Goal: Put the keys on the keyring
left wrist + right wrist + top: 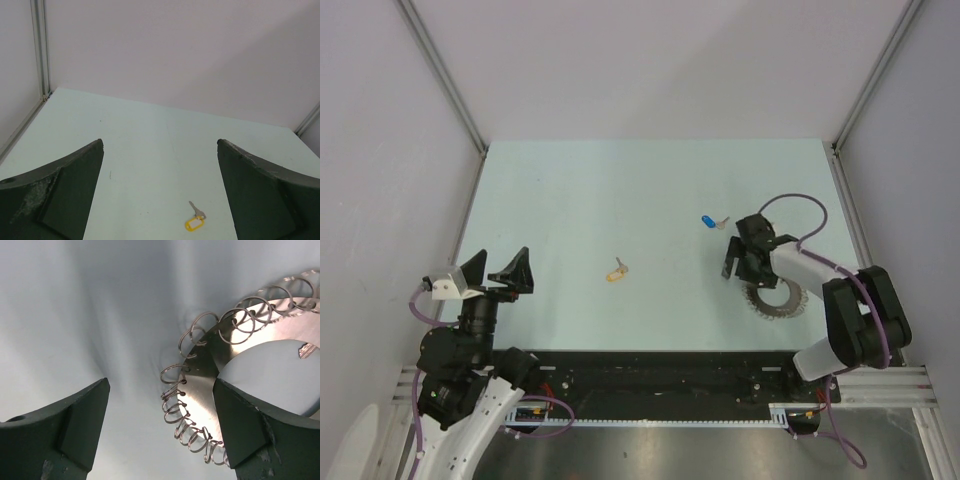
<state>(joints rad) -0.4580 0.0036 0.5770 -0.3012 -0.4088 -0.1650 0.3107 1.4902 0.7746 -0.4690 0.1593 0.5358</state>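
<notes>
The keyring (775,298) (197,382) lies flat on the bench (620,190). The right jaws are spread wide and grip nothing, poised just beside the keyring's left rim. The blue key (708,221) lies near the keyring, beyond it and to its left, and the yellow key (617,271) (195,222) lies well apart to the keyring's left. A small silver blade (306,350) shows inside the keyring's opening, its head out of view. The left jaws, likewise spread wide and empty, stand far to the keyring's left, past the yellow key.
</notes>
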